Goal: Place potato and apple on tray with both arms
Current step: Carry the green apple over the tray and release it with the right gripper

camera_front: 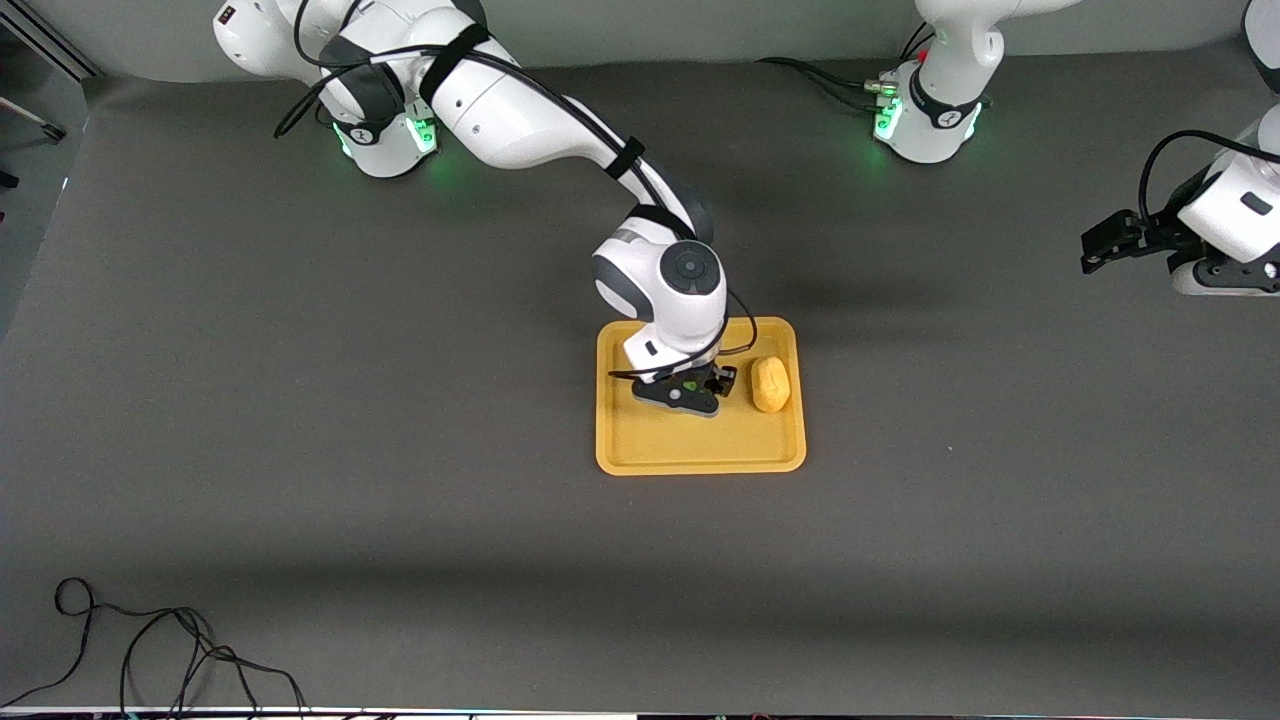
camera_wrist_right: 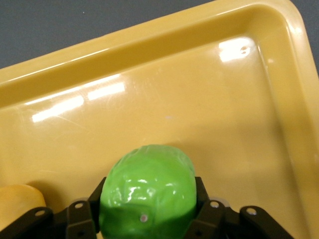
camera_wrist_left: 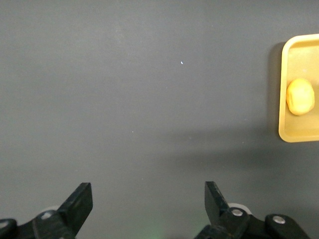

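Right claw [camera_front: 703, 388]: releasing apple [camera_wrist_right: 147, 193], low over tray [camera_front: 700, 452], beside potato [camera_front: 770, 384] lying in it. Left claw [camera_front: 1108, 243]: wide, empty, waiting over surface [camera_front: 300, 400]. Risk: released apple rolls, nudging potato.

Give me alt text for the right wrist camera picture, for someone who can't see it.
The right claw is letting go of a small bright green apple between its dark fingers, just above the glossy floor of a flat yellow-orange plastic tray. A bumpy yellow-orange potato peeks in at the picture's edge beside the apple, and dark grey table shows past the tray's raised rim.
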Tool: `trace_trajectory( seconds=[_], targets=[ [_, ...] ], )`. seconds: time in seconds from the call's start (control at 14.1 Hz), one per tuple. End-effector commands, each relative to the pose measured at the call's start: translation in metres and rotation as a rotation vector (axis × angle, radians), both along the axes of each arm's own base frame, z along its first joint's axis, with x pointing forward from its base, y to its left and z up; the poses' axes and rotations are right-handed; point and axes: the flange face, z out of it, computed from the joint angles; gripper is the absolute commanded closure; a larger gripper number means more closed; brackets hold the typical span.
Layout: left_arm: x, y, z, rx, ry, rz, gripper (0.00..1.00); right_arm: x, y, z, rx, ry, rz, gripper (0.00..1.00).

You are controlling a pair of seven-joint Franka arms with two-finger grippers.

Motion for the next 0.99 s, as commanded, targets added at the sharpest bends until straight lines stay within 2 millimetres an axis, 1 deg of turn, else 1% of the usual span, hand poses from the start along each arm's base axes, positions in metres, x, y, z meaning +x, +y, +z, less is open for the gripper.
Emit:
trace_trajectory(
  seconds=[0.0,0.07,0.21,0.28,0.35,0.5,0.57,0.64,0.78,0.92],
  targets=[
    [-0.017,0.004,0.012,0.003,0.003,-0.042,0.00,0.007,0.005,0.012,0.007,-0.042,-0.008,0.00],
    [-0.015,0.006,0.012,0.003,-0.005,-0.039,0.00,0.008,0.006,0.024,0.014,-0.043,-0.008,0.00],
    [-0.013,0.014,0.006,0.000,0.003,-0.041,0.00,0.009,0.003,0.065,0.012,-0.035,-0.021,0.00],
    [-0.014,0.015,0.006,0.000,0.006,-0.037,0.00,0.009,0.000,0.091,0.000,-0.029,-0.022,0.00],
    [-0.013,0.015,0.007,0.000,0.003,-0.038,0.00,0.009,-0.005,0.123,0.001,-0.026,-0.030,0.00],
    [-0.011,0.016,0.004,0.000,0.003,-0.038,0.00,0.011,-0.026,0.186,-0.010,-0.008,-0.061,0.00],
    [-0.011,0.016,0.003,-0.001,0.009,-0.039,0.00,0.015,-0.042,0.212,-0.020,0.001,-0.076,0.00],
    [-0.012,0.016,0.003,-0.001,0.012,-0.037,0.00,0.012,-0.060,0.242,-0.032,0.016,-0.059,0.00],
    [-0.013,0.016,0.004,-0.001,0.015,-0.039,0.00,0.012,-0.112,0.285,-0.069,0.061,0.010,0.00],
    [-0.013,0.016,0.003,-0.002,0.017,-0.037,0.00,0.013,-0.169,0.320,-0.072,0.095,0.076,0.00]
  ],
)
